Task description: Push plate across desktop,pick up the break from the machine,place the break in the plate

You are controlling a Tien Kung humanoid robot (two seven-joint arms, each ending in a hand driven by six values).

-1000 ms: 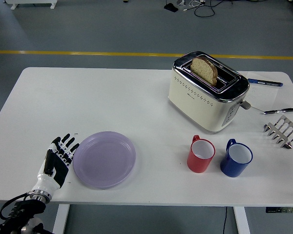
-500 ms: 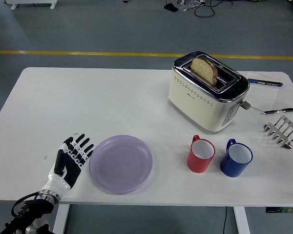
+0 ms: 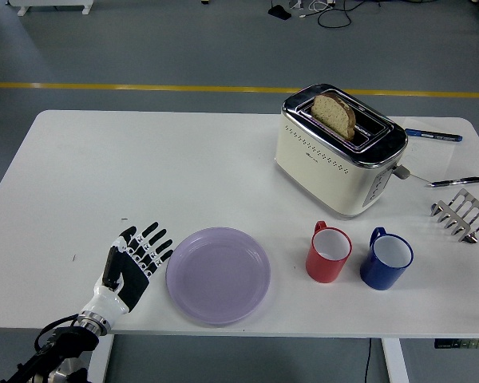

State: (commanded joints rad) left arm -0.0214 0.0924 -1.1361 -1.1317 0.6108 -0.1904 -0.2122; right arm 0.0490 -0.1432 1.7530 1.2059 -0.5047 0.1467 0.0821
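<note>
Lilac plastic plate (image 3: 218,275) has slid to the right w/ the left hand (image 3: 133,266) over the last second, approx. half a plate-width in total, and it now lies just beyond the fingertips, touching or nearly touching them. The hand is flat on the tabletop (image 3: 144,171), fingers spread wide, holding nothing. So the push step is in progress or almost done, I think. The bread (image 3: 334,114) stands in the toaster (image 3: 335,159) slot, far ahead and to the right of the hand, not yet picked. The red mug (image 3: 328,254) is near the plate's far side, so more pushing may hit it. The right hand is only just visible, its fingertips at the right edge.
</note>
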